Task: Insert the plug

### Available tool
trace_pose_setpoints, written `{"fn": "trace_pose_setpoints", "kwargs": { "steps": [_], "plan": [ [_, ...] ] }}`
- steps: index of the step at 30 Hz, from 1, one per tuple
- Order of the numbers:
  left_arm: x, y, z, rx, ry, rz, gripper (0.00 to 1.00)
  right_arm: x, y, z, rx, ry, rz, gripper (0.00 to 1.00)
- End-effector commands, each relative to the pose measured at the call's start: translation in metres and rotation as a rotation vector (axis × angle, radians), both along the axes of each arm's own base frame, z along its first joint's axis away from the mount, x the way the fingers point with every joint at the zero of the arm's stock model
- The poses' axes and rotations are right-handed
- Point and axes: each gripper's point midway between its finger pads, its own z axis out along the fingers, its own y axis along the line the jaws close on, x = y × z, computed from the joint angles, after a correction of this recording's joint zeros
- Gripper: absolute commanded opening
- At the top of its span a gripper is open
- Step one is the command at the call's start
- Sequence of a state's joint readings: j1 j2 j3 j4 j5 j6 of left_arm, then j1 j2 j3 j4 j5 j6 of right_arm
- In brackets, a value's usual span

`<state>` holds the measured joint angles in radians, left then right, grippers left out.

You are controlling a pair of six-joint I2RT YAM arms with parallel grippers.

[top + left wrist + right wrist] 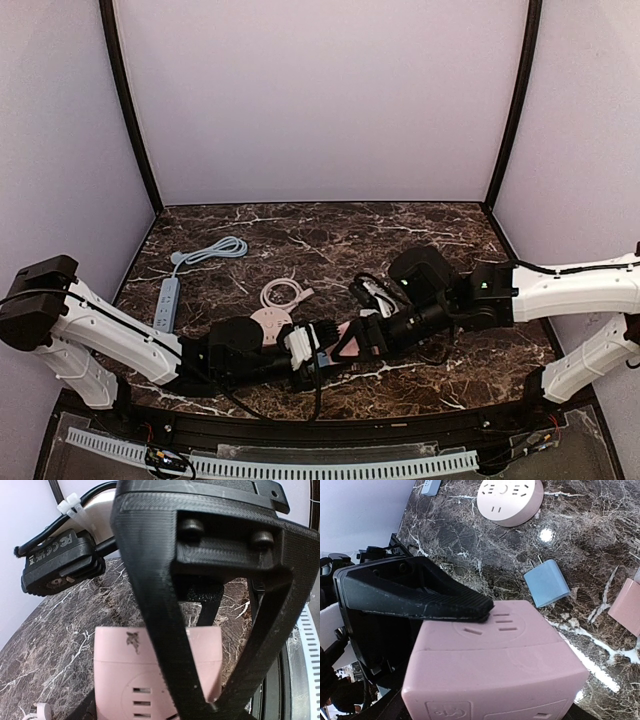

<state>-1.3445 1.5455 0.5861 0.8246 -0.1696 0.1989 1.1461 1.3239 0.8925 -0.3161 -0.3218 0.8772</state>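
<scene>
At the near edge of the table (pixel 420 225), just right of ctr, both arms are meeting at a pink cube (pixel 495 665) w/ socket slots on one face. L gripper (pixel 303 357) is angling in from the left side and is clamping the cube at roughly half width, w/ black finger parts flanking it low in the L wrist view. R gripper (pixel 368 340) is angling in from the right side. One ribbed finger (pixel 435 605) is lying flat on the cube's slotted face, but the other finger is hiding behind the cube, so can't tell if R is actually gripping. The blue plug (pixel 547 584) is lying flat on the marble just beyond the cube, on the side away from R gripper, apart from that finger and touching neither gripper. Its long axis is running from the cube side toward a round pink socket (pixel 510 500). Its 2 prongs are sticking out of the far end, level w/ the tabletop and pointing roughly at that socket. A second pink block (pixel 626 605), cut off by the frame edge, is lying near the plug. Farther in, the round socket is sitting face up, left of ctr. A white cable coil (pixel 285 293) is lying just behind it toward the far edge. By the left edge a pale power strip (pixel 167 303) is lying lengthwise near-to-far, its cord (pixel 212 250) looping toward the far-left corner.
</scene>
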Motion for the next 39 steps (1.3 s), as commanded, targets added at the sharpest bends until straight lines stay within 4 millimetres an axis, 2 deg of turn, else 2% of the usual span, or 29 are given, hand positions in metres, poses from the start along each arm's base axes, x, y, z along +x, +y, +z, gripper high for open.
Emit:
{"fn": "trace_pose_setpoints", "kwargs": {
  "steps": [1, 6, 10, 16, 19, 21, 23, 24, 27, 29, 33, 36, 39],
  "plan": [
    [-0.003, 0.001, 0.007, -0.034, -0.005, -0.011, 0.2, 0.009, 0.013, 0.034, 0.096, -0.074, -0.026, 0.8],
    [-0.004, 0.001, 0.007, -0.04, -0.002, -0.017, 0.2, 0.013, 0.013, 0.034, 0.091, -0.091, -0.042, 0.86],
    [-0.005, 0.0, 0.005, -0.032, -0.001, -0.022, 0.2, 0.013, 0.014, 0.032, 0.087, -0.085, -0.04, 0.8],
    [-0.005, 0.0, 0.003, -0.026, -0.002, -0.021, 0.2, 0.01, 0.017, 0.032, 0.089, -0.082, -0.015, 0.48],
    [-0.004, 0.0, 0.0, -0.017, -0.003, -0.014, 0.21, 0.011, 0.017, 0.031, 0.086, -0.089, -0.012, 0.35],
    [0.0, 0.001, -0.001, -0.006, 0.004, 0.007, 0.26, 0.011, 0.016, 0.031, 0.08, -0.093, -0.007, 0.26],
    [0.005, 0.004, -0.002, 0.001, 0.015, 0.043, 0.42, 0.013, 0.013, 0.03, 0.064, -0.11, -0.017, 0.2],
    [0.007, 0.006, -0.003, 0.003, 0.017, 0.06, 0.57, 0.015, 0.011, 0.03, 0.055, -0.124, -0.025, 0.19],
    [0.012, 0.013, -0.001, -0.02, 0.03, 0.102, 0.81, 0.023, -0.002, 0.026, 0.011, -0.169, -0.064, 0.17],
    [0.019, 0.017, 0.002, -0.03, 0.033, 0.153, 0.88, 0.028, -0.011, 0.023, -0.018, -0.193, -0.084, 0.16],
    [0.035, 0.025, 0.001, 0.008, 0.049, 0.272, 0.9, 0.038, -0.03, 0.018, -0.068, -0.225, -0.13, 0.13],
    [0.044, 0.03, 0.009, 0.004, 0.068, 0.342, 0.91, 0.045, -0.046, 0.017, -0.1, -0.251, -0.169, 0.07],
    [0.057, 0.045, 0.011, 0.037, 0.06, 0.444, 0.95, 0.048, -0.061, 0.015, -0.127, -0.271, -0.195, 0.04]
  ]
}}
